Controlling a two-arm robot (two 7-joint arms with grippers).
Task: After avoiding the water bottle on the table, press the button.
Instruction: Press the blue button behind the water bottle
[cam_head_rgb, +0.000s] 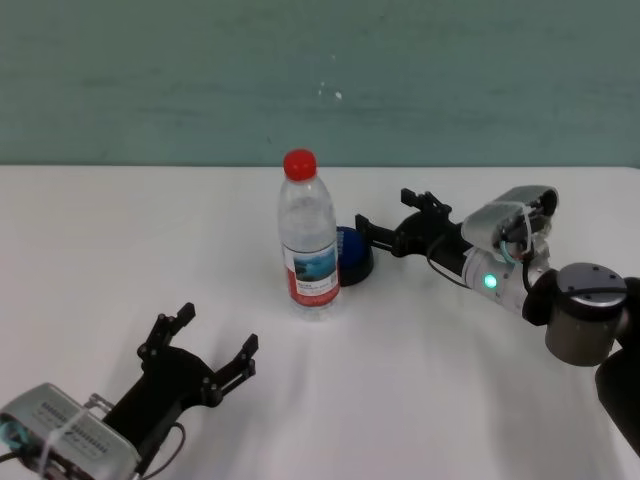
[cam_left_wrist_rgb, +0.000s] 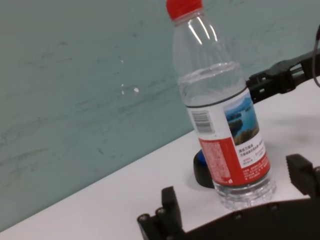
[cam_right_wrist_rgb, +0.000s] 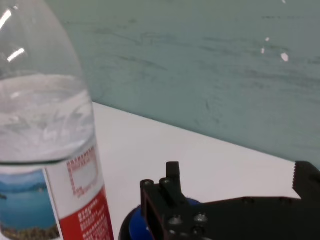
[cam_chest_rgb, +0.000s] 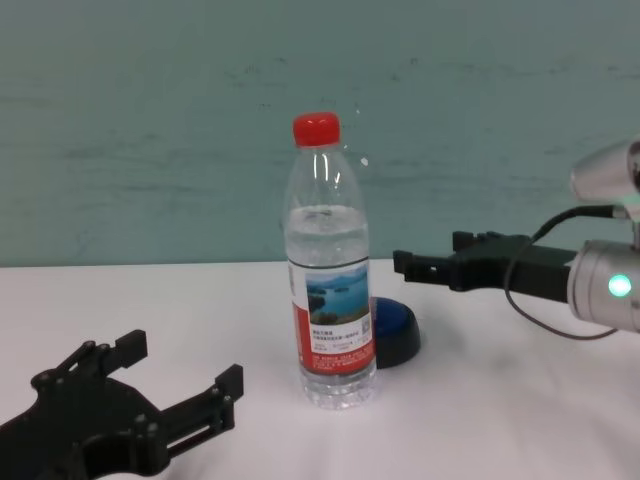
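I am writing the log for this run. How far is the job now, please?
Done: the right gripper has come in to the right of the upright water bottle without touching it. In hand: it hangs open above the button, not yet on it. Left: the press. The left gripper rests open near the table edge.

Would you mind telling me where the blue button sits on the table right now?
In the head view the button sits near the table's middle, just behind and to the right of the water bottle, partly hidden by it, with the right tool reaching it from the right.
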